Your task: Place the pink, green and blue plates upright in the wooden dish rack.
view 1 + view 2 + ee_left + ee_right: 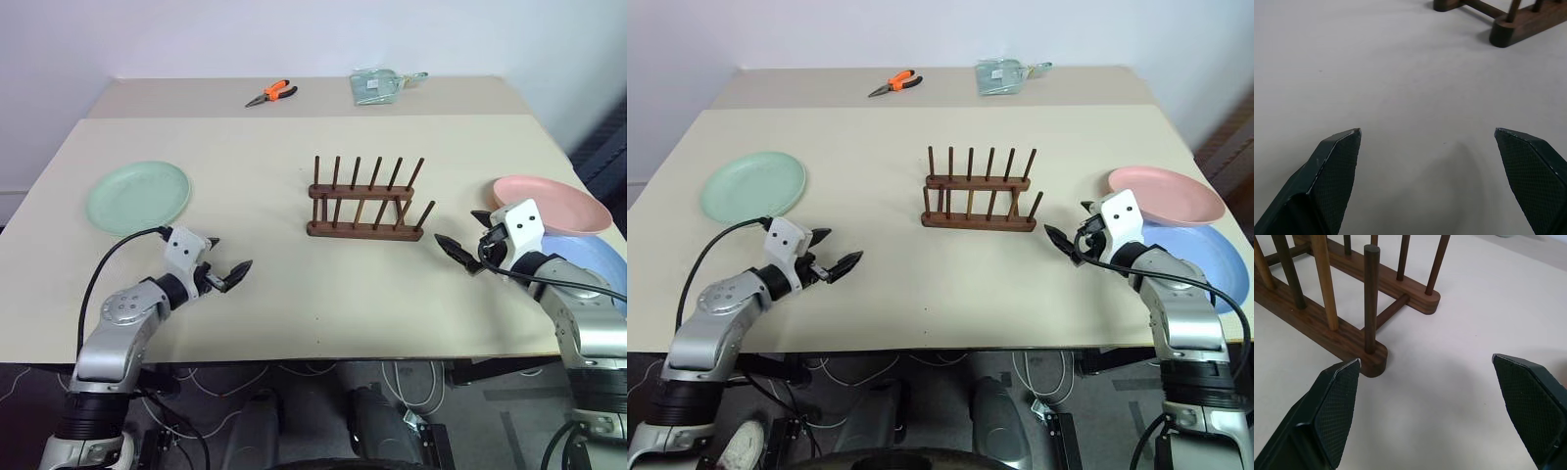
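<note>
Wooden dish rack (366,199) at mid-bench, empty, pegs up to take plates on edge. Green plate (138,196) flat, well left of rack; pink plate (551,204) overlapping blue plate (1211,259), right of rack. Left tool (228,275) and right tool (457,249) both spread wide, empty, low, angled toward rack.

The wooden dish rack (365,201), dark brown with two base rails and two rows of thin upright pegs, stands empty at mid-table. The green plate (138,197) lies flat near the left edge. The pink plate (551,205) lies flat at the right edge, overlapping the blue plate (1210,259) beside it.
</note>
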Tool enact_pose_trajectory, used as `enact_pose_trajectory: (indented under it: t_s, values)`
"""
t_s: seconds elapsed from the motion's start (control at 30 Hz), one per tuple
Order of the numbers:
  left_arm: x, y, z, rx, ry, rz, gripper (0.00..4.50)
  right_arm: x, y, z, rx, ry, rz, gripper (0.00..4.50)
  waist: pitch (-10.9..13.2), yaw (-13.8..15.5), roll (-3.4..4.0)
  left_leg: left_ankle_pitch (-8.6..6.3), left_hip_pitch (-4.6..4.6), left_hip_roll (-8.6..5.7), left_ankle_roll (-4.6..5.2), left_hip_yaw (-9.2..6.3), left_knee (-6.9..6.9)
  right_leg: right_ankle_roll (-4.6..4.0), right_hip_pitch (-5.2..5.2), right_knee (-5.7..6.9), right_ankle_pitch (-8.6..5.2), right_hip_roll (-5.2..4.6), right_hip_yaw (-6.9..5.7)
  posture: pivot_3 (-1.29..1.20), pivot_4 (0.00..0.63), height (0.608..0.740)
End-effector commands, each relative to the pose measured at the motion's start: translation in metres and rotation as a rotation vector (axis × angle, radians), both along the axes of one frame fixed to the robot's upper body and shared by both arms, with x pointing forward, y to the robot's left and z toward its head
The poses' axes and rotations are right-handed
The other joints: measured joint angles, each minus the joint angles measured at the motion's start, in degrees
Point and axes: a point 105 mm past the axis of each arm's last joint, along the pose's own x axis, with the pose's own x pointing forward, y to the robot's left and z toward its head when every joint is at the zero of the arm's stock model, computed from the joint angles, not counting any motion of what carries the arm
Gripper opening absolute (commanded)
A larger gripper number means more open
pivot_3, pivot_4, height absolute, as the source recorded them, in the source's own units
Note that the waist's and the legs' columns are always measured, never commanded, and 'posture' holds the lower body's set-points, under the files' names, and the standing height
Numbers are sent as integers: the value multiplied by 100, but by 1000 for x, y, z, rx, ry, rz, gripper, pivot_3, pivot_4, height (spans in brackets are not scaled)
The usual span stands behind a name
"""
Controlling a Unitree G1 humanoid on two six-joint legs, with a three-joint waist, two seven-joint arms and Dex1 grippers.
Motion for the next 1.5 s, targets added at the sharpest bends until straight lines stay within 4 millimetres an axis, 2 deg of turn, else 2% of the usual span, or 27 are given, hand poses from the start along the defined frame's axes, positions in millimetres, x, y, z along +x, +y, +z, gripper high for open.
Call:
enact_pose_trajectory:
  t_s: [0.03, 0.2, 0.33, 0.37, 0.5, 0.57, 0.73, 0.93, 1.03, 1.23, 1.27, 1.43, 1.5]
  values:
    - [0, -3, 5, 16, -26, -12, 4500, 3, -1, 11, -21, -59, -5, 4403, 0, -1, 0, 0, 1, 0, 0, 0, 0, -1, 0, 0, 0, 0, 0, 0, 150, 740]
    - [10, -2, 10, -4, -41, -2, 4500, 5, 3, 9, -17, -54, 5, 4403, 0, 3, 0, 0, 1, 0, 0, 0, 0, 0, 0, 0, 0, 0, 0, 0, 150, 740]
    - [23, -10, 15, 7, -57, -61, 4500, 5, 10, 4, -17, -34, 34, 4403, 0, 19, 0, 0, 0, -2, 0, -1, 5, 3, 3, 1, 2, 1, -1, 0, 150, 740]
    - [28, -16, 16, 26, -63, -99, 4500, 5, 13, 3, -10, -33, 41, 4403, 0, 16, 0, 0, -1, -2, 0, -1, 5, 4, 3, 0, 2, 0, -1, 0, 150, 740]
    - [52, -81, 20, 68, -40, -408, 4500, 10, 14, 6, -42, -90, -6, 4403, 0, 143, 0, 1, -3, -5, 0, -2, 13, 5, 4, 3, 3, 2, -3, 0, 150, 740]
    - [60, -97, 16, 93, -37, -463, 4500, 9, 16, 6, -43, -100, -15, 4403, 0, 146, -1, 0, -16, -7, 1, -4, 31, 4, 4, -2, 2, 2, -8, 0, 150, 740]
    - [80, -129, 1, 88, 28, -503, 4500, -1, 13, 4, -27, -114, -53, 4403, 1, 119, -3, -4, -18, -9, 8, -6, 28, 12, -1, 3, 3, 1, -8, 0, 150, 740]
    - [85, -144, -11, 64, 65, -504, 4500, -13, 11, 2, -17, -119, -105, 4403, -1, 122, -1, -5, -16, -9, 9, -9, 31, 13, 2, 8, 2, 2, -9, 0, 150, 740]
    - [85, -148, -13, 51, 57, -501, 3755, -17, 11, -2, -23, -112, -112, 4500, -1, 133, -2, -5, -15, -9, 9, -9, 36, 14, 6, 6, 1, 1, -9, 0, 150, 740]
    - [79, -150, -14, 56, 17, -529, 888, -17, 11, -3, -38, -109, -114, 4500, -1, 132, -2, -5, -16, -9, 9, -9, 37, 14, 7, 6, 1, 0, -9, 0, 150, 740]
    - [76, -150, -14, 63, 5, -543, 720, -17, 10, -3, -40, -108, -115, 4500, -2, 120, -1, -5, -15, -9, 9, -10, 37, 14, 7, 8, 1, 1, -9, 0, 150, 740]
    - [63, -144, -10, 66, -34, -602, 725, -15, 7, -4, -55, -103, -118, 4500, -3, 115, 2, -5, -12, -8, 9, -10, 33, 14, 6, 10, 1, 1, -8, 0, 150, 740]
    - [44, -135, -4, 69, -63, -683, 725, -16, 0, -7, -73, -90, -133, 4500, -3, 104, 2, -5, -12, -8, 9, -10, 33, 14, 6, 10, 1, 1, -8, 0, 150, 740]
